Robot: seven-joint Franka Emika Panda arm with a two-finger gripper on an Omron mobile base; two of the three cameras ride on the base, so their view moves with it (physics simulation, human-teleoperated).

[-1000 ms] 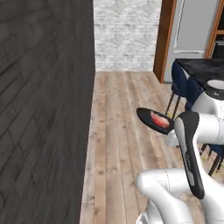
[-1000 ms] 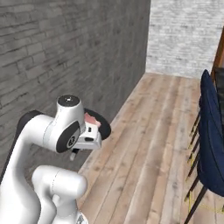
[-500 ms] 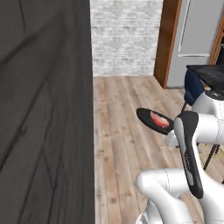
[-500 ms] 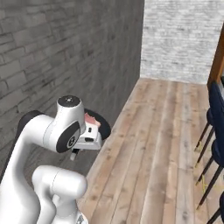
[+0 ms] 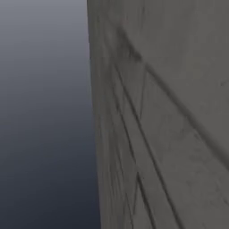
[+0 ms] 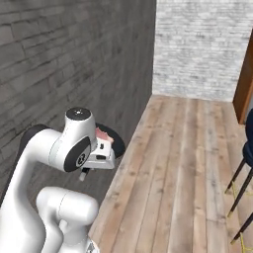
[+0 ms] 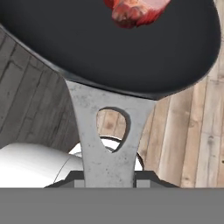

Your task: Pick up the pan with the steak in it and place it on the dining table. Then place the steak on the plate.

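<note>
In the left base view, a grey wall was seen close up. In the right base view, the pan was carried above the wooden floor, the gripper visible at the end of the arm. In the hand view, the pan's handle was pinched, the steak cut off at the top. Table placement and plating were judged outstanding.

The white arm rises at about seven o'clock, its elbow folded up beside the dark grey brick wall. Just past its round joint, at nine o'clock from centre, the black pan pokes out, with the pinkish steak lying in it. The end effector itself is visible beside the joint. A wood plank floor runs toward a pale brick wall at one o'clock. Dark blue chair legs stand at four o'clock.
</note>
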